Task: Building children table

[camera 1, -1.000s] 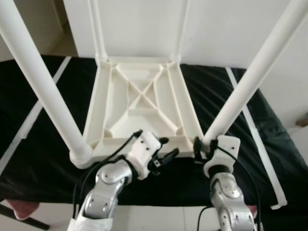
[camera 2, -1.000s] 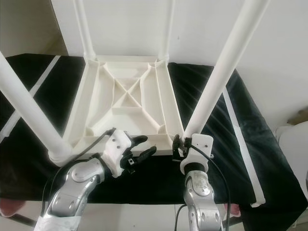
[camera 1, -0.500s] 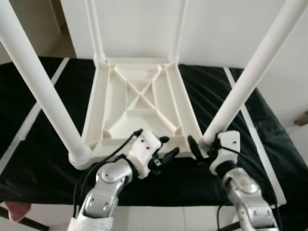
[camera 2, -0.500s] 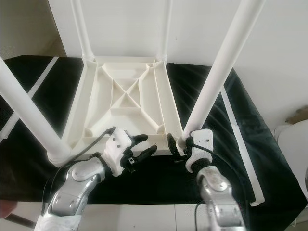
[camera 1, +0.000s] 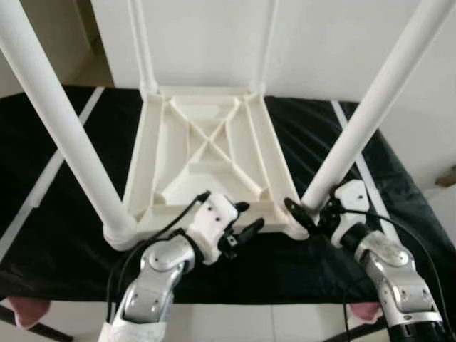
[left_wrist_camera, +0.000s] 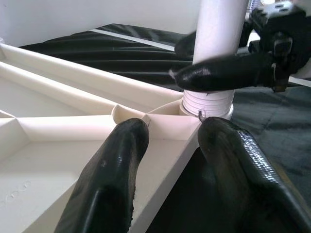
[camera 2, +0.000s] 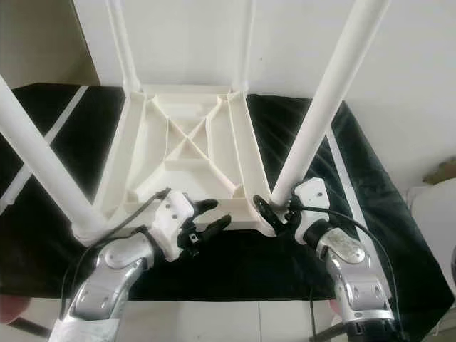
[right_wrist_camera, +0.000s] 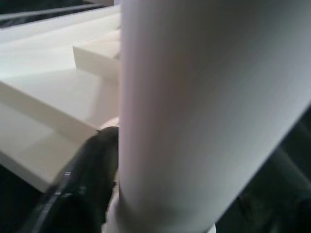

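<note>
My right tool (camera 2: 274, 211) clamps the near-right leg (camera 2: 324, 107); left tool (camera 2: 209, 217) gapes over the tabletop's rim (camera 2: 231, 210).

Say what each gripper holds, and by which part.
The right gripper clasps the near right table leg at its base, just above the socket. The left gripper holds nothing; its open fingers straddle the upturned tabletop's near rim.
</note>
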Motion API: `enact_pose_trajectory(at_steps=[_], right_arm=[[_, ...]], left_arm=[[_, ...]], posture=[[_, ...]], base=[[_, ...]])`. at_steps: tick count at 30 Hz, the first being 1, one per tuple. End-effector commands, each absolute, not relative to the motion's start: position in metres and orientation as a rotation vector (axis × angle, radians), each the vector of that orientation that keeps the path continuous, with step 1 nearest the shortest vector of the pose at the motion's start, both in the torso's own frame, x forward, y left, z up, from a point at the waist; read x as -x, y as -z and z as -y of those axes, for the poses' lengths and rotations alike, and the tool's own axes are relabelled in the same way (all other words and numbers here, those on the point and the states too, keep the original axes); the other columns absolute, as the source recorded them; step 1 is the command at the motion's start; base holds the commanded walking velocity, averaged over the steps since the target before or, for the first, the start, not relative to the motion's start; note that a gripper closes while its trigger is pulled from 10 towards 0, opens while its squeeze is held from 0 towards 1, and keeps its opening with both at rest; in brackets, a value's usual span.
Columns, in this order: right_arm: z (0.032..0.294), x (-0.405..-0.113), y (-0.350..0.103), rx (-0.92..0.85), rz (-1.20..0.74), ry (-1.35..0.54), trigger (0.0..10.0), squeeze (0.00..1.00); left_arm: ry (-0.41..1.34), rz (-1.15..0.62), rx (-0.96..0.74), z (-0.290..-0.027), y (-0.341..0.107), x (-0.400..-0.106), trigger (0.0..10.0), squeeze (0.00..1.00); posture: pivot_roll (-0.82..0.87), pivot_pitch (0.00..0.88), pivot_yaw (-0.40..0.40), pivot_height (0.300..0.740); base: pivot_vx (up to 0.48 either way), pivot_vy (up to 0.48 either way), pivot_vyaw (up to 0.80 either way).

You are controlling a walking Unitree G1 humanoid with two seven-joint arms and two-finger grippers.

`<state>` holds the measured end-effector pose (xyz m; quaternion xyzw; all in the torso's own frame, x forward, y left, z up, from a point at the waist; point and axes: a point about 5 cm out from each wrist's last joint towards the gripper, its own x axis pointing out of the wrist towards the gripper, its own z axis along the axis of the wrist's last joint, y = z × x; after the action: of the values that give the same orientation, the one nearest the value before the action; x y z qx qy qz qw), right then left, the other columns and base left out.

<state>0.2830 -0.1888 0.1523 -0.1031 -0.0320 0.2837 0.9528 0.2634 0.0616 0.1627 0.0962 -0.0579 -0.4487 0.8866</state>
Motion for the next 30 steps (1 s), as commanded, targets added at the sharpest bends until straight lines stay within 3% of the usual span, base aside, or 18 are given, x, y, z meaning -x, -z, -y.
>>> enact_pose_trajectory(at_steps=[1,11,12,13,14,23,30], right_arm=[[0.186,-0.283,-0.148,0.217,0.057,-0.612,0.0,0.0],[0.188,-0.278,-0.14,0.192,0.033,-0.617,0.0,0.0],[0.189,-0.277,-0.139,0.19,0.031,-0.612,8.5,0.0],[0.189,-0.277,-0.139,0.19,0.031,-0.612,8.5,0.0],[0.189,-0.276,-0.138,0.185,0.026,-0.592,10.0,0.0],[0.185,-0.271,-0.136,0.15,0.052,-0.455,10.0,0.0],[0.177,-0.264,-0.136,0.087,0.093,-0.124,10.0,0.0]], left_arm=[[0.865,0.124,-0.198,-0.062,-0.163,-0.267,10.0,0.0],[0.88,0.122,-0.199,-0.06,-0.162,-0.265,10.0,0.0],[0.882,0.123,-0.197,-0.06,-0.162,-0.265,10.0,0.0],[0.882,0.123,-0.197,-0.06,-0.162,-0.265,10.0,0.0],[0.88,0.124,-0.197,-0.06,-0.162,-0.266,10.0,0.0],[0.869,0.109,-0.22,-0.058,-0.157,-0.267,10.0,0.0],[0.865,0.091,-0.232,-0.056,-0.15,-0.267,10.0,0.0]], posture=[[-0.09,0.078,-0.019,0.74],[-0.09,0.074,-0.013,0.74],[-0.08,0.073,-0.016,0.74],[-0.08,0.073,-0.016,0.74],[-0.08,0.071,-0.022,0.74],[-0.09,0.064,-0.035,0.74],[-0.1,0.056,-0.054,0.74]], base=[[0.0,0.0,0.0],[0.0,0.0,0.0],[0.0,0.0,0.0],[0.0,0.0,0.0],[0.0,0.0,0.0],[0.0,0.0,0.0],[0.0,0.0,0.0]])
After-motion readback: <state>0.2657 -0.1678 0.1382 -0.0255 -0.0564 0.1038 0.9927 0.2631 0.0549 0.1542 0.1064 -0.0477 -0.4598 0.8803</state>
